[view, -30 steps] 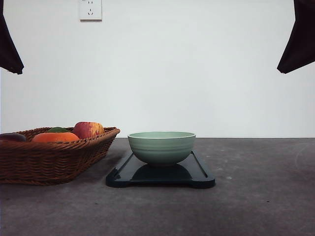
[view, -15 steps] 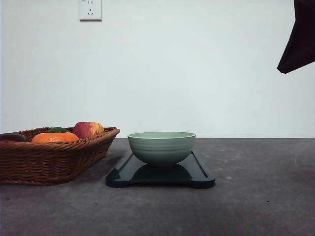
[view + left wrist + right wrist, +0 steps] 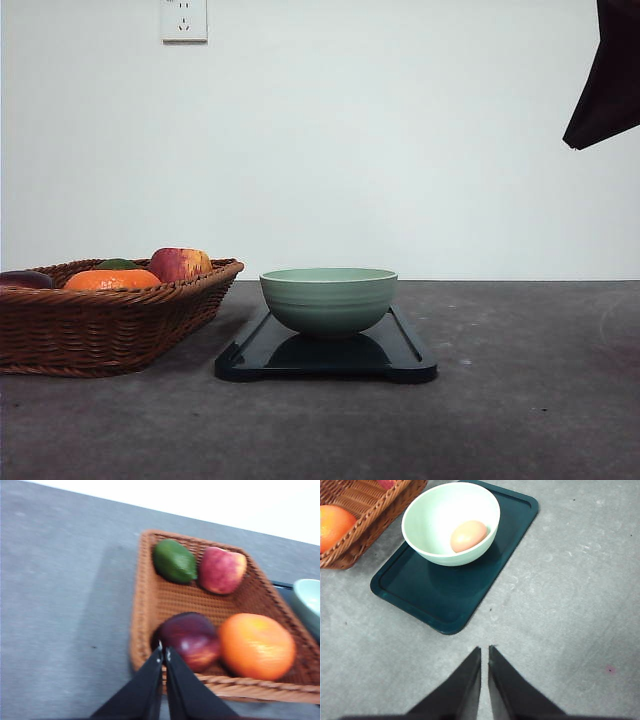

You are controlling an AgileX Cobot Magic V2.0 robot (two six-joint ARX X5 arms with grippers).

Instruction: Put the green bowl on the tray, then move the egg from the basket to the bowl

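Even, diffuse indoor light; soft shadow beside the basket (image 3: 110, 315) and beneath the green bowl (image 3: 328, 300). Left wrist view slightly blurred; other views sharp.

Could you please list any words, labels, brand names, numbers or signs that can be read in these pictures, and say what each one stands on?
None: no readable text shows in any view.
The wall socket carries only slots, no lettering.
The green bowl, tray, basket, egg and the fruit bear no labels or stickers that can be seen.
Both grippers, left and right, are plain black.
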